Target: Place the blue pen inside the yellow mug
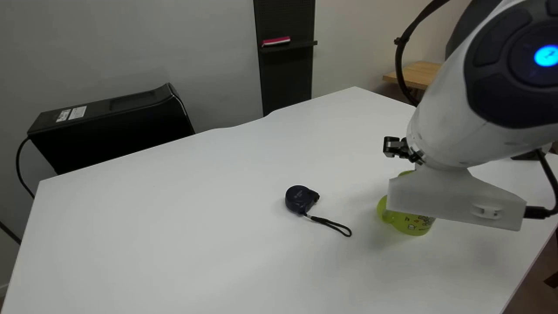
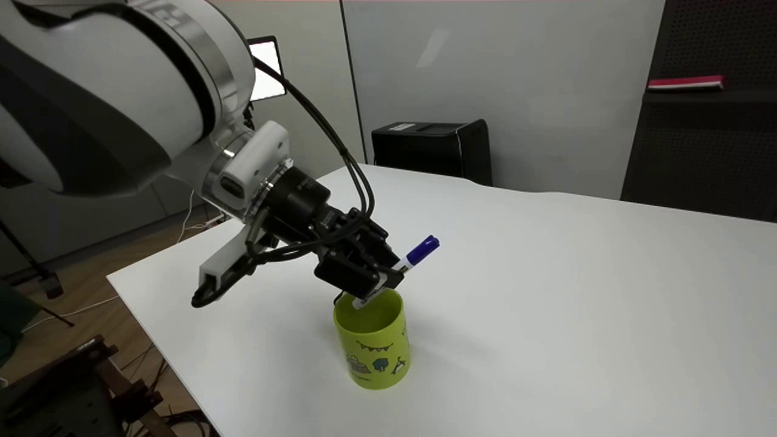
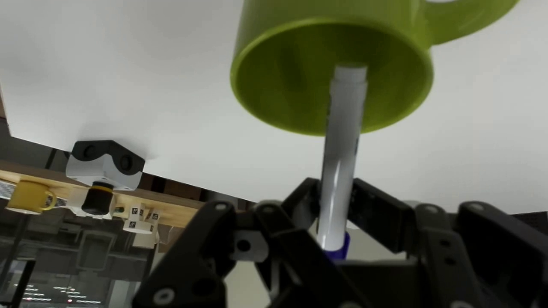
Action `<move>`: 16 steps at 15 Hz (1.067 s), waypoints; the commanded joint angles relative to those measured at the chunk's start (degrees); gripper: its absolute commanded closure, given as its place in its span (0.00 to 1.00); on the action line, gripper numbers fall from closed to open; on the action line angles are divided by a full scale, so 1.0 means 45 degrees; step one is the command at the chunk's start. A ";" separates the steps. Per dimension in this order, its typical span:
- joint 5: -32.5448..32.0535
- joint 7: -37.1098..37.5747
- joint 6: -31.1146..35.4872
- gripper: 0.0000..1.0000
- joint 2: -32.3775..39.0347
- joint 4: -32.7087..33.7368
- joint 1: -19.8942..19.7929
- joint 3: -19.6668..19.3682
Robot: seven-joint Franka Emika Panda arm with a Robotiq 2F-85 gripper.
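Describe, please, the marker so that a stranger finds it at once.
On the white table stands a yellow-green mug. Near its mouth, the black gripper clamps the slanted marker; among these, only it has a white barrel and blue cap.

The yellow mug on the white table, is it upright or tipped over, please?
Upright: in an exterior view, the yellow mug rests base-down on the white table, its opening facing up.

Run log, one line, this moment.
gripper: shut on blue pen | pose: tilted, white end at yellow mug mouth | mug: upright | release: not yet
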 commanded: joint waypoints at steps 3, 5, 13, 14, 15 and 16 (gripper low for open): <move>0.0220 -0.0042 -0.0250 0.94 0.0710 0.0492 -0.0120 0.0324; 0.0251 -0.0040 -0.0339 0.94 0.0900 0.0591 -0.0103 0.0386; 0.0457 -0.0032 -0.0780 0.50 0.1522 0.0944 -0.0065 0.0569; 0.0477 -0.0032 -0.0841 0.45 0.1566 0.0975 -0.0067 0.0586; 0.0505 -0.0030 -0.0901 0.38 0.1591 0.0999 -0.0076 0.0601; 0.0576 -0.0045 -0.0926 0.32 0.1599 0.1021 -0.0092 0.0615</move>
